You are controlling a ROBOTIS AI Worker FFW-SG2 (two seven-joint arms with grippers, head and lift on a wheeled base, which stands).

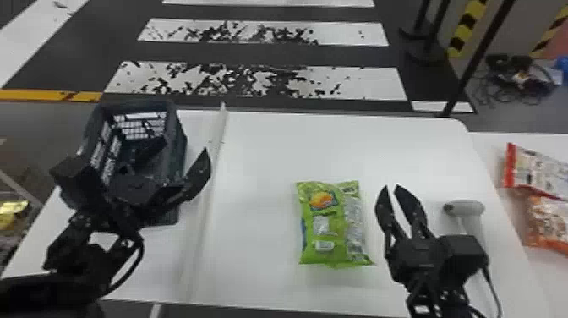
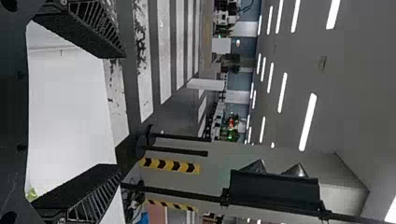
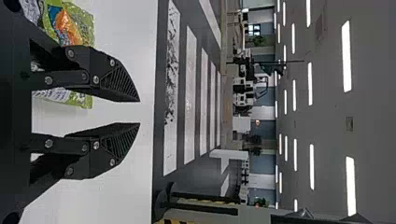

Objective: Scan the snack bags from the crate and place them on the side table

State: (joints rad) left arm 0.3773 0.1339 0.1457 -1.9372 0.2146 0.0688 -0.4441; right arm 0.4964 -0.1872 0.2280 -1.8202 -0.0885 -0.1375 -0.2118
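Lifting the crinkled lime-green snack bag [image 1: 327,224] looks like the step in hand. It lies flat on the white bench [image 1: 253,160], right of the middle and towards the near edge. The black two-fingered right hand [image 1: 391,186] is just beside it, between bag and right edge, fingers slightly parted and gripping nothing. Best to open wider, come down square over the bag's middle, and gather enough film for a firm pinch without crushing the contents. Folds could hide the code, so the printed face should be kept smooth and turned to the pale grey handheld scanner [image 1: 467,208] by the right edge. The left hand [image 2: 122,111], spread wide and empty, hangs by the dark plastic lattice crate [image 1: 179,146] at the left edge. Once scanned, the bag should go beside the red-edged bag [image 1: 536,171] and orange bag [image 1: 547,220] on the white side table [image 1: 492,148].
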